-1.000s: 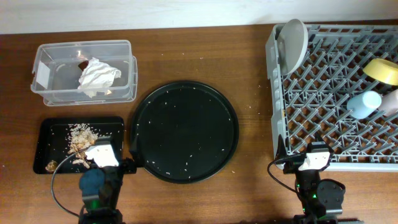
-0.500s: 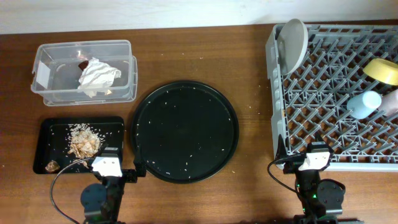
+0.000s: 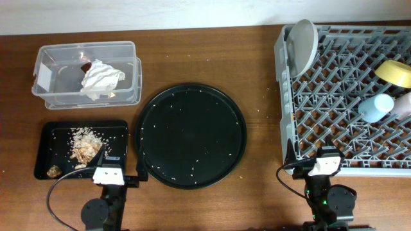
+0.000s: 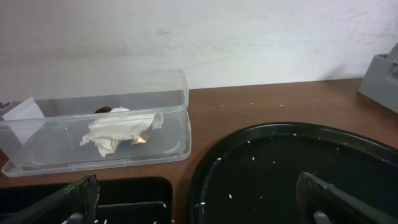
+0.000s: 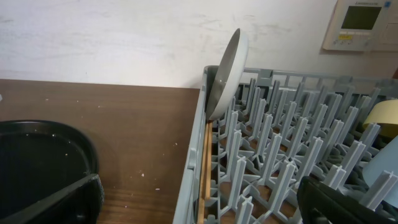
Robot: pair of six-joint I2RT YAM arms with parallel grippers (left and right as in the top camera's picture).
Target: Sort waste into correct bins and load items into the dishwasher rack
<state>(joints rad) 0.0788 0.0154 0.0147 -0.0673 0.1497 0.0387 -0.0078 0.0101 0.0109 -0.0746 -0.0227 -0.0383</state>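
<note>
The clear tub point(image 3: 45, 58) at the back left holds a crumpled white wrapper point(image 3: 101, 78); both also show in the left wrist view, tub point(image 4: 177, 127) and wrapper point(image 4: 118, 132). The flat black tray point(image 3: 117, 131) holds beige food scraps point(image 3: 83, 146). The grey dishwasher rack point(image 3: 321, 122) holds the upright grey plate point(image 3: 302, 43), yellow bowl point(image 3: 395, 72), light blue cup point(image 3: 376, 107) and white cup point(image 3: 404, 106). Chopsticks point(image 5: 206, 162) lie inside the rack's left wall. My left gripper point(image 4: 199, 196) is open and empty at the black tray's front right corner. My right gripper point(image 5: 199, 196) is open and empty at the rack's front left corner.
A big round black tray point(image 3: 189, 135) speckled with crumbs sits mid-table between the bins and the rack. A white wall runs along the back of the table. Crumbs dot the wood near the rack.
My left gripper has drawn back from over the flat black tray toward the table's front edge. The right arm has not moved.
</note>
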